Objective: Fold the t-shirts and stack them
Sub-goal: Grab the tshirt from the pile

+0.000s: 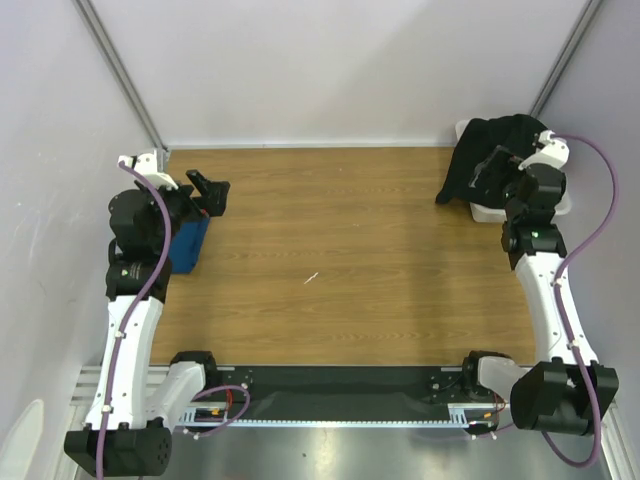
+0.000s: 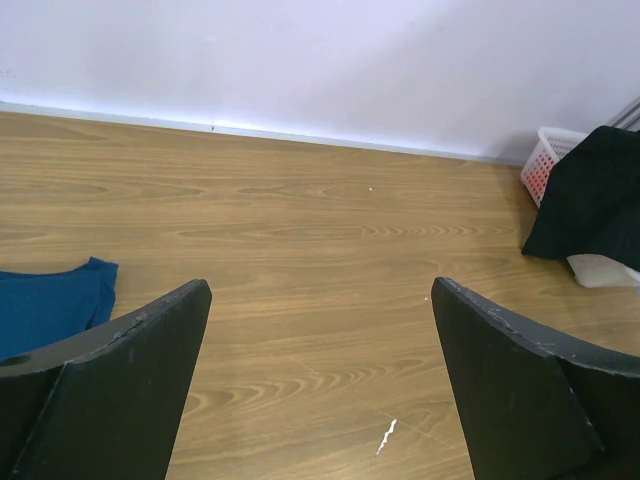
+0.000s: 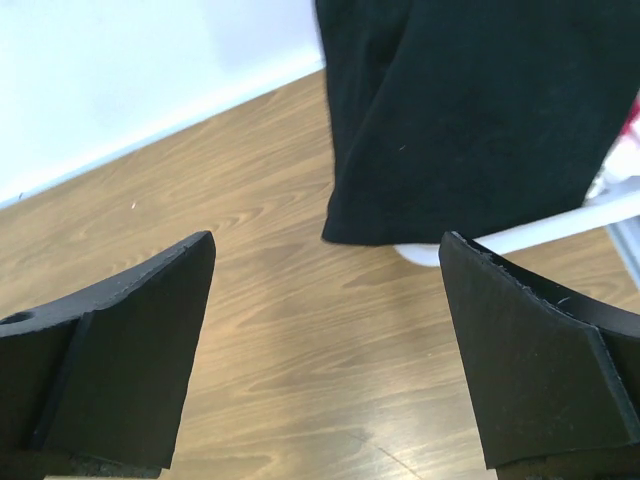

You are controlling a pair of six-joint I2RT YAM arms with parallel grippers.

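Observation:
A large black t-shirt (image 1: pixel 493 150) hangs over the white lattice basket (image 1: pixel 486 212) at the far right corner, its hem drooping onto the table. The right wrist view shows this shirt (image 3: pixel 480 110) just ahead of my right gripper (image 3: pixel 327 240), whose jaws are open and hold nothing. From above, the right gripper (image 1: pixel 492 166) hovers at the shirt's near side. A dark blue t-shirt (image 1: pixel 188 245) lies folded at the left edge. My left gripper (image 1: pixel 212 190) is just beyond it, open and empty (image 2: pixel 322 288), with the blue cloth (image 2: pixel 50 305) at its left.
A small white scrap (image 1: pixel 312 278) lies mid-table on the wood. Something red shows through the basket lattice (image 2: pixel 545 165). White walls close the back and sides. A dark rail with both arm bases runs along the near edge.

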